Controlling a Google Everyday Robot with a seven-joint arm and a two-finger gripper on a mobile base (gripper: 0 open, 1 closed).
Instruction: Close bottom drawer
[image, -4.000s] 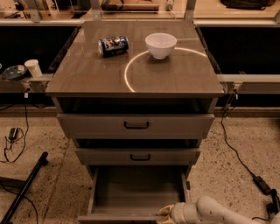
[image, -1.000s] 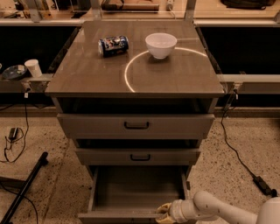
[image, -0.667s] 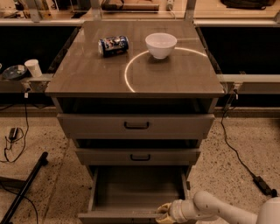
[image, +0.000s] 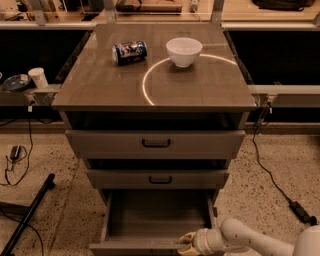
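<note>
The bottom drawer (image: 159, 220) of the grey-brown cabinet stands pulled far out, its plain grey box interior empty. Its front panel (image: 135, 247) runs along the bottom edge of the camera view; the handle is out of view. My gripper (image: 187, 243) is at the lower right, against the right part of the drawer's front edge, with the white arm (image: 250, 241) reaching in from the right. The two drawers above, the top (image: 156, 143) and the middle (image: 159, 179), are pushed in much further.
On the cabinet top (image: 155, 75) lie a blue can (image: 129, 51) on its side and a white bowl (image: 184, 51). A black pole (image: 27, 215) leans at the lower left. Cables (image: 272, 180) run on the floor at the right. A paper cup (image: 37, 77) stands on the left shelf.
The arm has shifted slightly since four seconds ago; the gripper stays at the drawer's front edge. The drawer has not visibly moved.
</note>
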